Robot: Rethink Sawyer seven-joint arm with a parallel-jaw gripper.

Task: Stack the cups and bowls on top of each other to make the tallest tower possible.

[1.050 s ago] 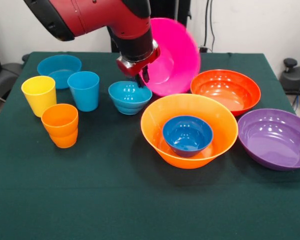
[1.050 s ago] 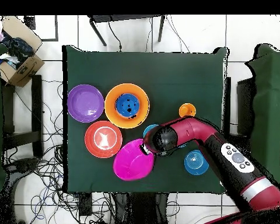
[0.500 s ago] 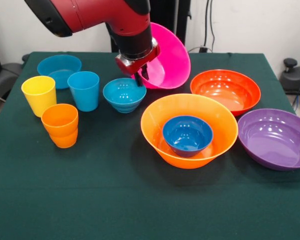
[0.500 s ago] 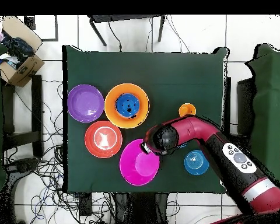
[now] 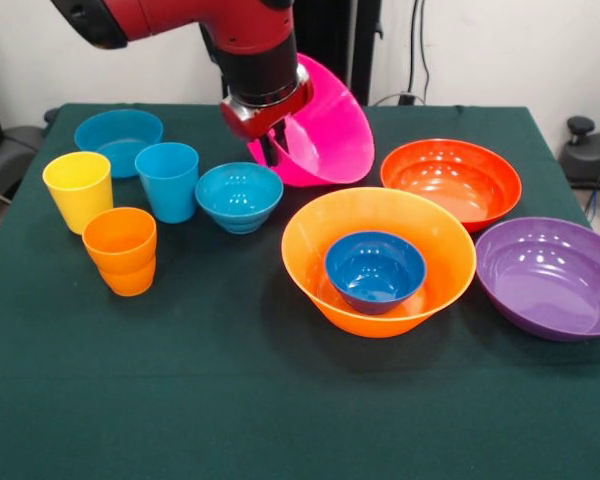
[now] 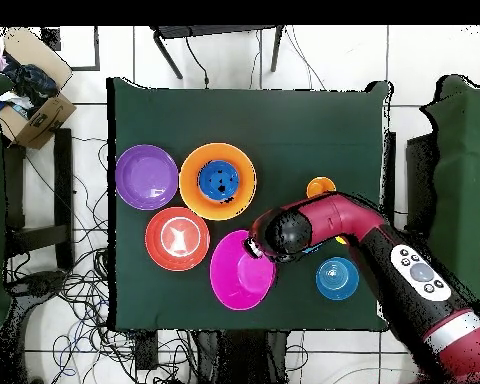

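Observation:
My gripper [image 5: 272,150] is shut on the near rim of the large pink bowl [image 5: 325,120], which hangs tilted above the table's back; from above the pink bowl [image 6: 242,270] lies beside the gripper [image 6: 252,250]. The small teal bowl [image 5: 239,196] sits just below and left of the gripper. To its left stand the light blue cup [image 5: 167,180], the yellow cup [image 5: 78,190] and the orange cup [image 5: 121,250]. The large orange bowl [image 5: 310,250] holds the small dark blue bowl [image 5: 375,270].
A red-orange bowl [image 5: 450,180] and a purple bowl [image 5: 550,277] sit at the right. A shallow light blue bowl [image 5: 118,135] lies at the back left. From above, the arm [image 6: 384,250] covers the yellow and light blue cups.
The gripper has risen and drifted left with the pink bowl, which now tilts more steeply. The teal bowl has slid left toward the light blue cup.

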